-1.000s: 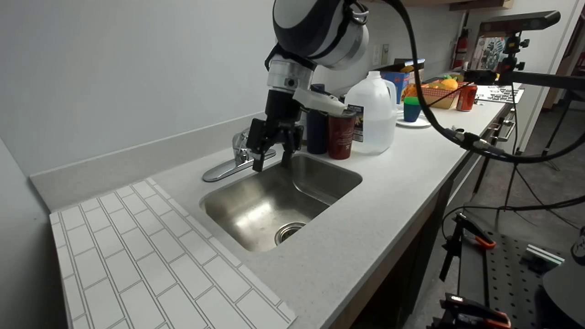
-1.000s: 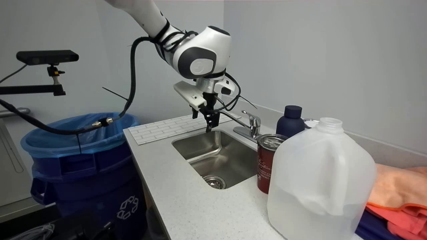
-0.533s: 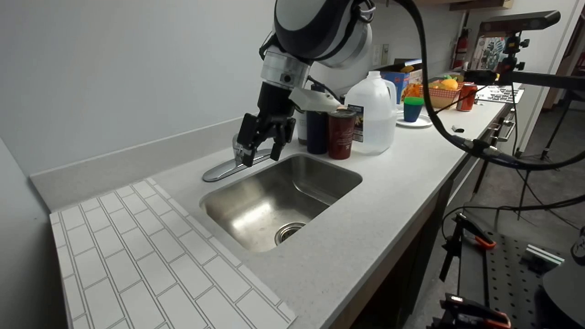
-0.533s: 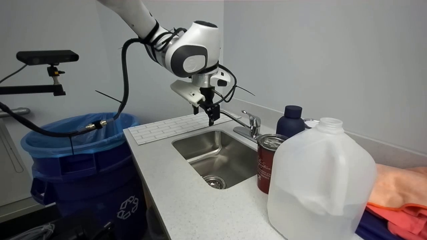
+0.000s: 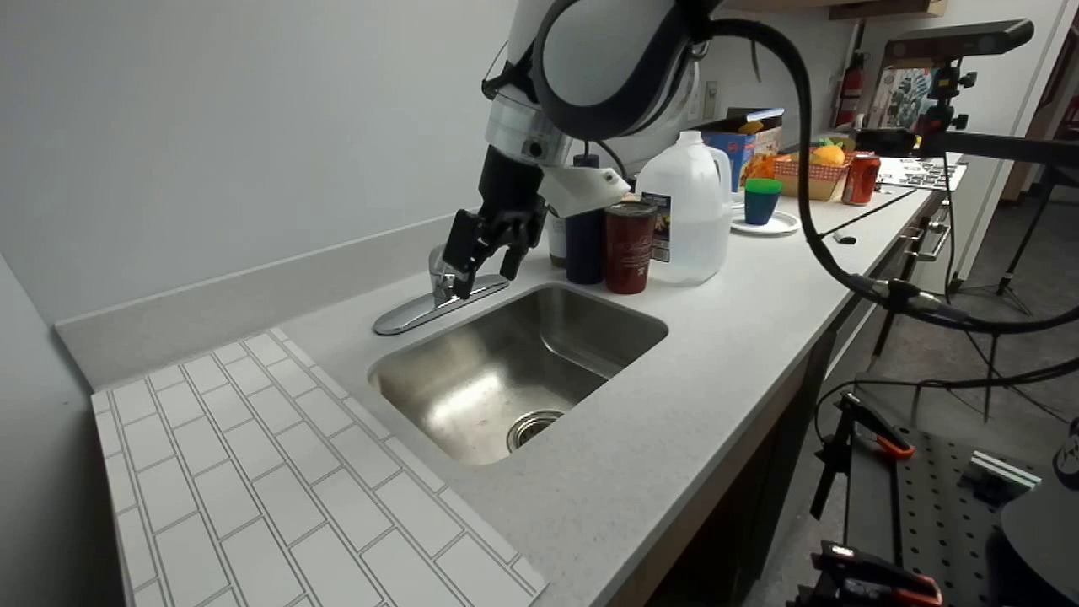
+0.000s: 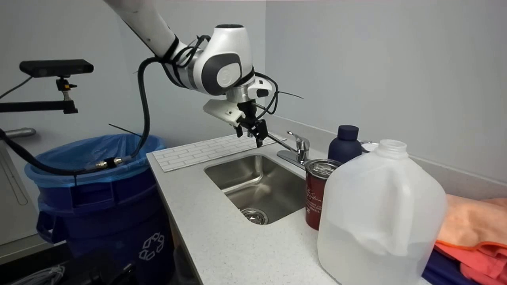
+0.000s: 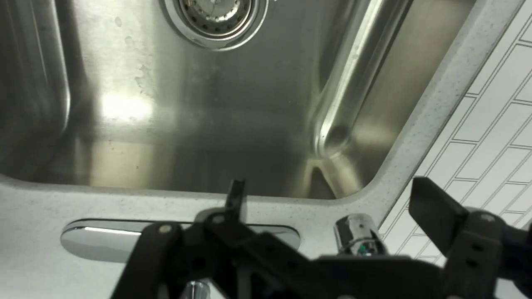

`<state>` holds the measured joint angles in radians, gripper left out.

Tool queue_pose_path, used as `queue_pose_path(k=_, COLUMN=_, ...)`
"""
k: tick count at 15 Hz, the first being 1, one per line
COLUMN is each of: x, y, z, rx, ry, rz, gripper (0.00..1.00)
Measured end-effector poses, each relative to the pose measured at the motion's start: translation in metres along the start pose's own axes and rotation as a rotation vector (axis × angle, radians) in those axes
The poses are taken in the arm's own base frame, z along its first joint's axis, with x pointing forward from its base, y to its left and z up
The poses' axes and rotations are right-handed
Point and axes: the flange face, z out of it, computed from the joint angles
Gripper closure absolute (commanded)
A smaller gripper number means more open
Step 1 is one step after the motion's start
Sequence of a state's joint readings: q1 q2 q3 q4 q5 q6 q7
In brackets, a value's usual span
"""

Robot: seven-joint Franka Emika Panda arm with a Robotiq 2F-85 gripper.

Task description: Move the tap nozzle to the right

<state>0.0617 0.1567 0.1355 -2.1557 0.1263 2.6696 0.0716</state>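
Observation:
The tap nozzle is a slim chrome spout. In an exterior view it reaches from the faucet base beside the sink toward the tile-pattern mat, its lever handle upright. In the wrist view its chrome tip lies between my two fingers, apart from both; the rest is hidden behind the gripper body. My gripper is open, with nothing held. In both exterior views the gripper hangs tilted over the spout's outer end, with a finger on either side. Contact with the spout cannot be made out.
The steel sink lies in front of the faucet. A red tumbler, a dark blue bottle and a water jug stand beside it. The tile-pattern mat lies at the other end. A wall rises behind.
My gripper has risen a little, tilted, and shifted back toward the faucet and wall. Its fingers stay open. The nozzle shows no visible movement.

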Motion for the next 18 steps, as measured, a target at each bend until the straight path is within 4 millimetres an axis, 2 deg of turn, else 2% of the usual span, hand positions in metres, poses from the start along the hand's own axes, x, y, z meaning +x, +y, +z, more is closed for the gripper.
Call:
queue_pose_path(k=4, x=0.014, y=0.030, z=-0.004, rx=-0.056, ry=0.059, rz=0.010, gripper=0.00)
queue_pose_path(k=9, x=0.029, y=0.056, z=-0.004, rx=-0.100, ry=0.089, rz=0.056, gripper=0.00)
queue_pose_path(k=18, x=0.030, y=0.061, z=-0.001, rx=-0.100, ry=0.086, rz=0.134, gripper=0.00)
